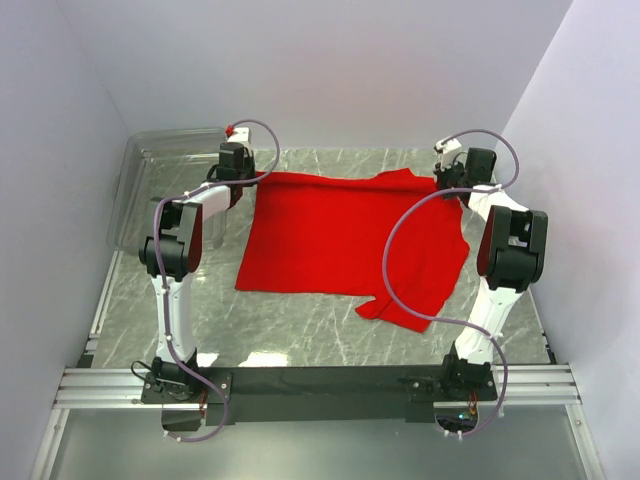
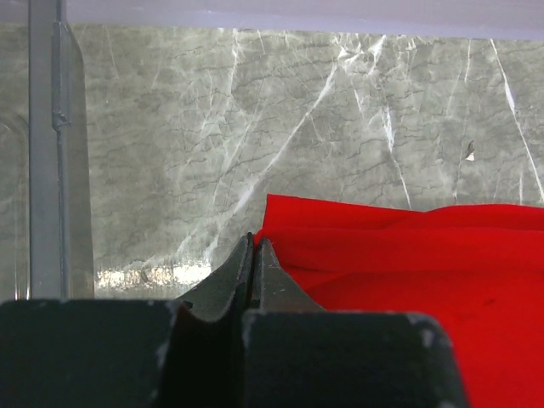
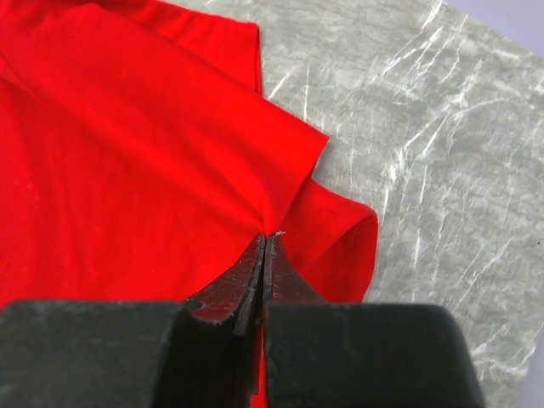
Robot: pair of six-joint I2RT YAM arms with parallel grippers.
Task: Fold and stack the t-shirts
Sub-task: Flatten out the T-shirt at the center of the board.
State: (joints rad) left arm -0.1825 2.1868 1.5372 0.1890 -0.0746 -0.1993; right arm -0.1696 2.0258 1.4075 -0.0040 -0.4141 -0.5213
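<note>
Red t-shirt [image 1: 340, 240] in closed right tool [image 3: 265, 245]; left tool [image 2: 253, 248] closed alongside.

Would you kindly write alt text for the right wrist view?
The right hand, shut, pinches the edge of a red t-shirt where the cloth gathers. The shirt fills the left of the picture; the grey marbled table shows on the right.

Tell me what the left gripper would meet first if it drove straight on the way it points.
Probably the bare marble tabletop just beyond the red t-shirt corner, where the shut left gripper sits. The clear plastic bin lies off to its left, outside that line. Depth is unclear.
</note>
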